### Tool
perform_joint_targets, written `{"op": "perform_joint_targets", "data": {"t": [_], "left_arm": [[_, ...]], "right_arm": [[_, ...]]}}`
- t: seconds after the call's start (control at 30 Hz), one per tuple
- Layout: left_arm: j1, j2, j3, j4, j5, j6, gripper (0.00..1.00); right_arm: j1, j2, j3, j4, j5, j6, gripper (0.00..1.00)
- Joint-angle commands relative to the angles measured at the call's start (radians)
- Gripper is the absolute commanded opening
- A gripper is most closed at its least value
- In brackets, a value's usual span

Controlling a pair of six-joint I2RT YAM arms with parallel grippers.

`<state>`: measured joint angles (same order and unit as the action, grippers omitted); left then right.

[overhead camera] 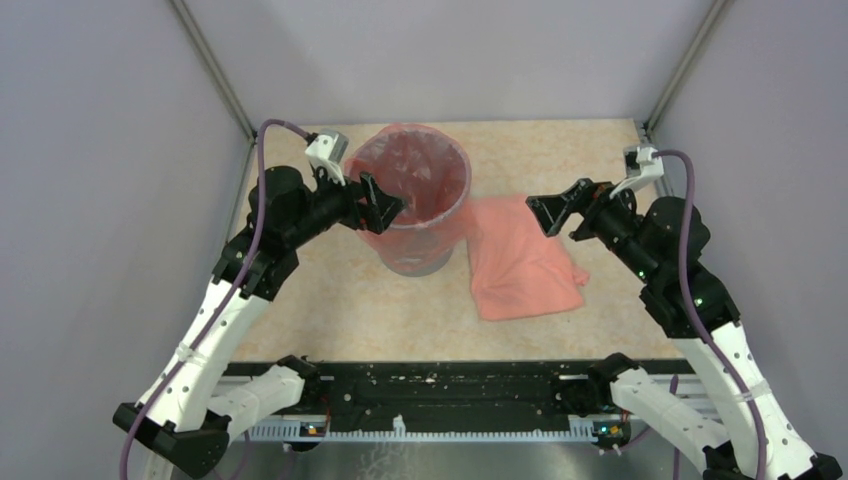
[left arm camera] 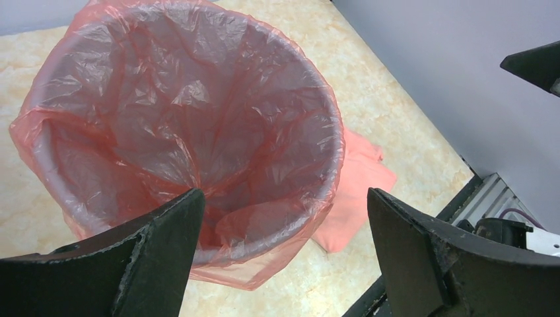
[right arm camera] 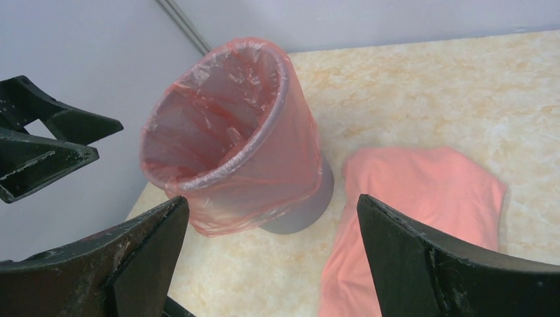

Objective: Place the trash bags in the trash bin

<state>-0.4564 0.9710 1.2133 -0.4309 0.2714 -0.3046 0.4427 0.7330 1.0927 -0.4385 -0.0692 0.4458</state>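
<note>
Salmon-pink cloth lies flat on the table (overhead camera: 330, 300) just right of the bin (overhead camera: 418, 264), its nearest edge close against the bin's grey base, though I cannot tell whether they touch. A redder, see-through liner bag (left arm camera: 198, 112) sits inside the bin, stretched over the rim and hanging partway down the outside wall. My left gripper (overhead camera: 385, 205) hangs at the bin's left rim, looking down into it, jaws wide apart. My right gripper (overhead camera: 548, 212) hovers right of the bin, over the cloth's far side, jaws likewise spread.
</note>
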Motion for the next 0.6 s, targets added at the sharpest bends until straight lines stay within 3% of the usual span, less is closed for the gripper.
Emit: {"op": "perform_joint_targets", "data": {"t": [0.0,0.57], "left_arm": [[-0.003,-0.018,-0.004,0.050,-0.012,0.007,0.98],[-0.003,-0.021,0.016,0.059,-0.001,0.012,0.99]], "right_arm": [[-0.009,-0.009,0.022,0.012,0.007,-0.007,0.99],[-0.009,-0.003,0.040,0.002,0.014,-0.025,0.99]]}}
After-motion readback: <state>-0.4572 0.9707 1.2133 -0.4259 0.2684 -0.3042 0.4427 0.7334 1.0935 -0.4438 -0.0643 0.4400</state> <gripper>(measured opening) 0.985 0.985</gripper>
